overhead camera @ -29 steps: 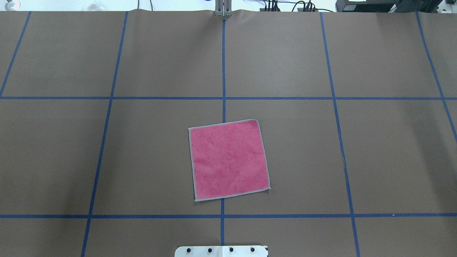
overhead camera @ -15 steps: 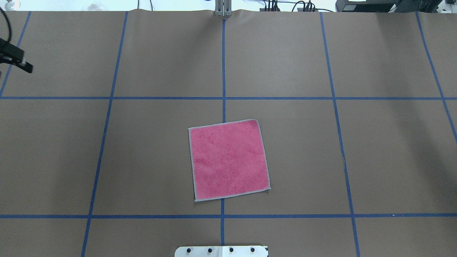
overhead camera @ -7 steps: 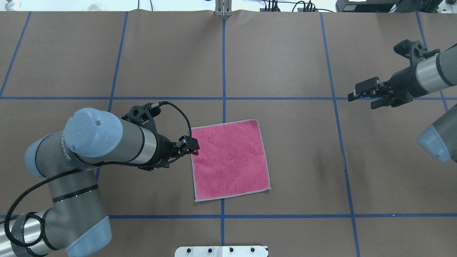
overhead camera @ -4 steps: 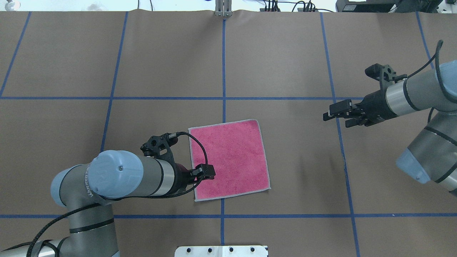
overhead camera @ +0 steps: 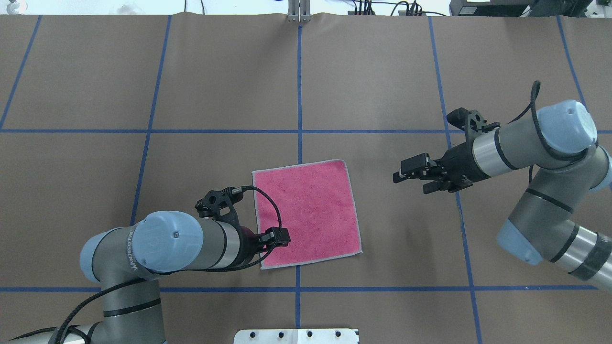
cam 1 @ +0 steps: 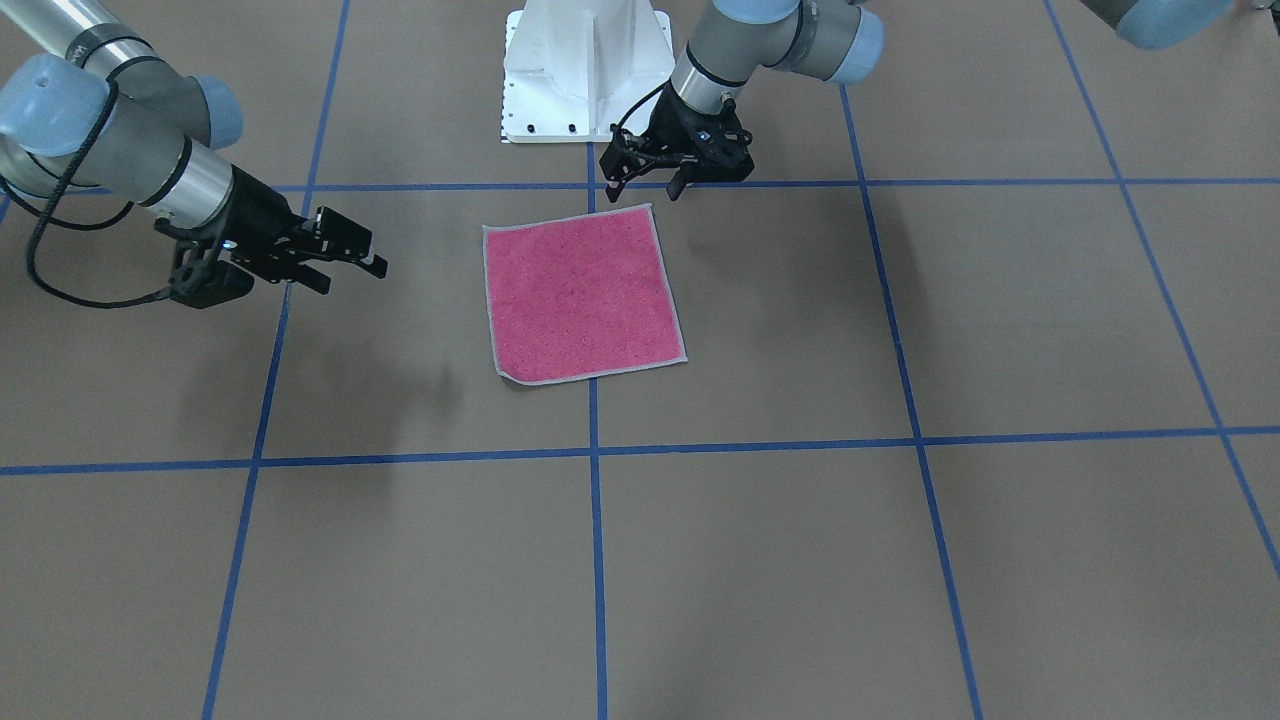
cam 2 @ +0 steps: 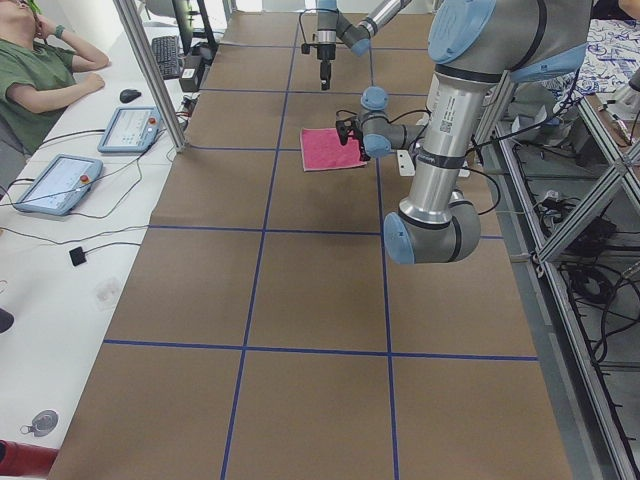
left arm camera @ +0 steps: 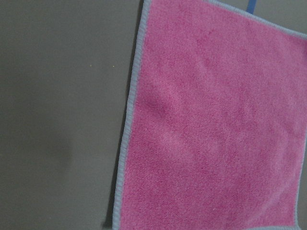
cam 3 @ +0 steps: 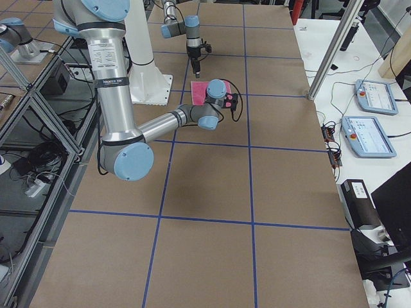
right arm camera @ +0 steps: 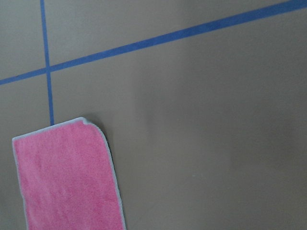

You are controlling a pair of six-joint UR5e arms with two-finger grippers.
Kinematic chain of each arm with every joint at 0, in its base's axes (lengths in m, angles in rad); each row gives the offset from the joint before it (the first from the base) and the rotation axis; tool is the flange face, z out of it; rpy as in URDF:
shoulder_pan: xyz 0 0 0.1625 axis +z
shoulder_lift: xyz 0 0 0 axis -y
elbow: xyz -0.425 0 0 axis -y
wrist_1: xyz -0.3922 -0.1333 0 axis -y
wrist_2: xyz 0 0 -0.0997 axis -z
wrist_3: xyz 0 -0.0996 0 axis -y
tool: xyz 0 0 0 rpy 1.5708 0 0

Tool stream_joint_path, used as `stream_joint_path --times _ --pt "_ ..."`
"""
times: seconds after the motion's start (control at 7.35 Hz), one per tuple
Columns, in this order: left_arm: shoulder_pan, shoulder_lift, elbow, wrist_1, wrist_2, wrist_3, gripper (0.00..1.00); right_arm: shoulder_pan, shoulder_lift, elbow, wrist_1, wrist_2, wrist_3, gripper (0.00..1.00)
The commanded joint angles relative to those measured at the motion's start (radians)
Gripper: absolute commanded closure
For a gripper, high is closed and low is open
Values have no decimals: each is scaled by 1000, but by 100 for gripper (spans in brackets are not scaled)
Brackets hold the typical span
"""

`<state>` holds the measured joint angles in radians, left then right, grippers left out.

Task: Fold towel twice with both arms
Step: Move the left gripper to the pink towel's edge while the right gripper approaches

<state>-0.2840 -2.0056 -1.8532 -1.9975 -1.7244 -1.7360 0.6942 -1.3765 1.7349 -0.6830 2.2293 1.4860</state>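
left claw, agape and empty, hovers over the pink-red square terry towel at 7 o'clock to pinch; right claw, likewise agape and empty, beside the towel at 3 o'clock.

Even, diffuse light is falling from above on the table, leaving faint, soft-edged shadows on it. The left wrist view is showing the towel slightly out of focus; the fixed views are looking sharp.

Overhead, left gripper hides towel edge beneath it; both wrist views crop the towel; side views too small to read its jaws.
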Motion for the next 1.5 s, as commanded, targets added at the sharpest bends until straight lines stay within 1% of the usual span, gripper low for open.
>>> stream_joint_path --times 0.0,0.27,0.41,0.54,0.68,1.36 --pt "0 -2 44 -47 0 3 2 -82 28 2 0 -54 57 2" --pt "0 -2 48 -67 -6 4 7 -90 28 6 0 -54 69 2" --pt "0 -1 55 -66 -7 4 12 -90 28 6 0 -54 71 2" --pt "2 -1 66 -66 -7 4 13 -90 28 6 0 -54 69 1" --pt "2 -1 69 -66 -7 4 16 -90 30 6 0 -53 69 1" --pt "28 -1 74 -66 -7 1 22 -88 30 6 0 -51 69 1"
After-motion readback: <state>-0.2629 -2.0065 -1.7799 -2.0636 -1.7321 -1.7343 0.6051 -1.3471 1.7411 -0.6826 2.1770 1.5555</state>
